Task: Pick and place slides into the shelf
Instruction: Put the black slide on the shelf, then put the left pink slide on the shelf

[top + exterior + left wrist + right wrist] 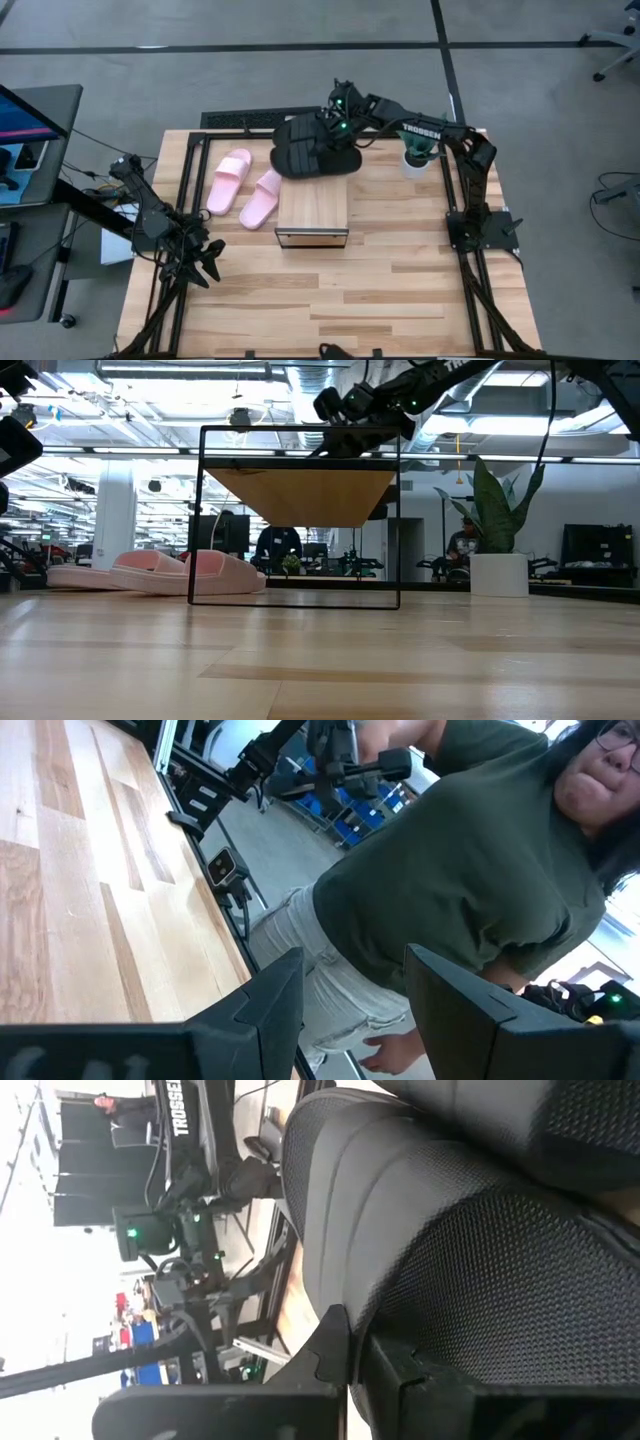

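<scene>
From above, the right gripper (335, 122) is holding the black slides (312, 150) up at the far end of the shelf (313, 210); the pink slides (245, 187) are sitting on the table beside it. The left gripper (205, 262) is waiting, fingers apart, at the near left. Through the right wrist, the fingers are pinching a black strap (480, 1260). I'd say square it flat before letting go.
</scene>
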